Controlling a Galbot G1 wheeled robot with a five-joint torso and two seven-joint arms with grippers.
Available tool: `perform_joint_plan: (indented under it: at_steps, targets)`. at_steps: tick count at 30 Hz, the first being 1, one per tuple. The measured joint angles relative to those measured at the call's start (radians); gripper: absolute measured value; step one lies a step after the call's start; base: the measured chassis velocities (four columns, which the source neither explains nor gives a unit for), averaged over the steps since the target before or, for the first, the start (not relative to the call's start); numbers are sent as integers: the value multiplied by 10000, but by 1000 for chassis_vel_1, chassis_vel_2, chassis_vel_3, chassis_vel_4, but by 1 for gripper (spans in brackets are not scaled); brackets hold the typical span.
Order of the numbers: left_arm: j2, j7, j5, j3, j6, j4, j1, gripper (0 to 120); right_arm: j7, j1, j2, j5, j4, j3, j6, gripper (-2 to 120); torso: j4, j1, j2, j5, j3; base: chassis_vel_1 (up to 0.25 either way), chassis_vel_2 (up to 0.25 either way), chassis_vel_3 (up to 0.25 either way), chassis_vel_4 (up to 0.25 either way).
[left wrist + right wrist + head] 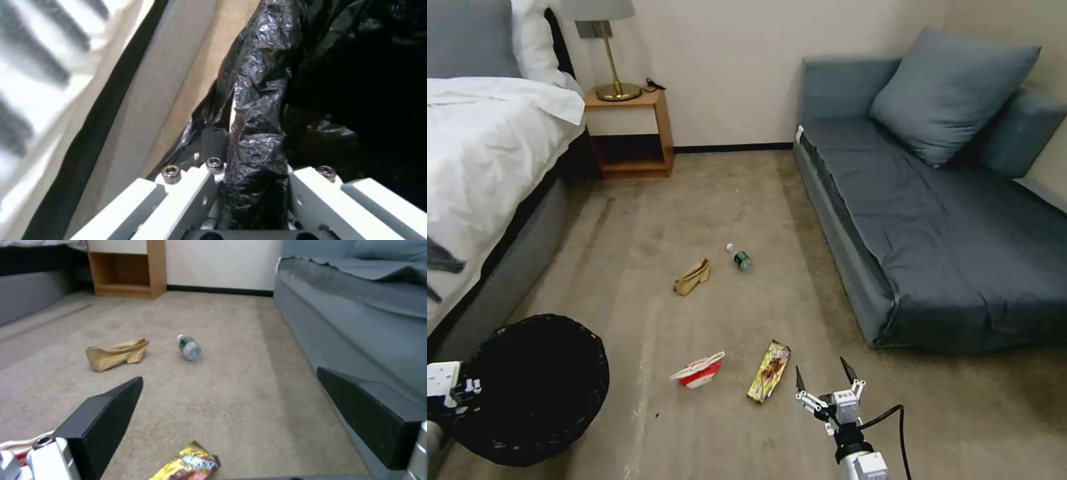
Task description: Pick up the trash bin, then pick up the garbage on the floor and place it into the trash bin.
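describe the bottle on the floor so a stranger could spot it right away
Start at the long grey-blue sofa and look at the carpet in front of it, toward the wooden nightstand. The bottle lies on its side there, just beside a tan crumpled paper bag. It is the one clear item, with green label and white cap.

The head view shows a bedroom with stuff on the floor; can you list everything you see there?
trash bin: one, black, lined with a black bag, held beside the bed, near left
red-and-white carton: one, crumpled, floor right of the bin
snack wrapper: one, gold-brown, floor right of the carton
paper bag: one, tan, crumpled, mid-floor
bottle: one, clear with green label and white cap, lying right of the paper bag
bed: one, white linen, left
nightstand: one, wood, by the far wall
lamp: one, brass base, on the nightstand
sofa: one, blue-grey, right
cushion: one, blue-grey, on the sofa
left gripper: shut on the bin's bagged rim
right gripper: open, low, just right of the wrapper
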Motion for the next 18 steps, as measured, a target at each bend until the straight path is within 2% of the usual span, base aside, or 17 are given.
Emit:
perform_joint_plan:
  at_steps: [3,7,10,11,13,14,15,17,18]
  targets:
    - [1,1,10,-2,-23,40,0,3,26,72,-48,-85,-119,-70,-85,100,0,0,0,-2,-1,-150,165,160,-174]
    - [0,9,23,4,-31,58,3,3,243,181,-214,-191,-213,-164,-681,100,-2,1,0,9,0,-159,177,156,-157]
    - [-9,13,66,55,-42,63,-18,3,787,541,-547,340,-259,-629,-2030,100,-2,1,0,16,1,-135,157,135,-136]
    - [-9,13,66,55,-42,63,-18,3,787,541,-547,340,-259,-629,-2030,100,-2,1,0,16,1,-109,137,127,-131]
    - [-26,16,95,76,-56,62,-7,3,1060,864,-744,1086,-268,-966,-2996,100,-3,1,0,17,2,-74,98,77,-85]
    - [-44,17,134,87,-86,62,26,3,1247,1181,-942,1757,-272,-1278,-4004,100,0,1,0,15,0,0,0,0,0]
    - [-44,17,134,87,-86,62,26,3,1247,1181,-942,1757,-272,-1278,-4004,100,0,1,0,15,0,0,0,0,0]
    - [-62,32,162,90,-106,61,82,3,1352,1725,-1245,2765,-357,-1800,-5347,100,2,0,0,15,0,0,0,0,0]
    - [-70,32,170,90,-112,56,89,3,1363,1869,-1318,3058,-401,-1941,-5678,100,6,0,0,14,0,0,0,0,0]
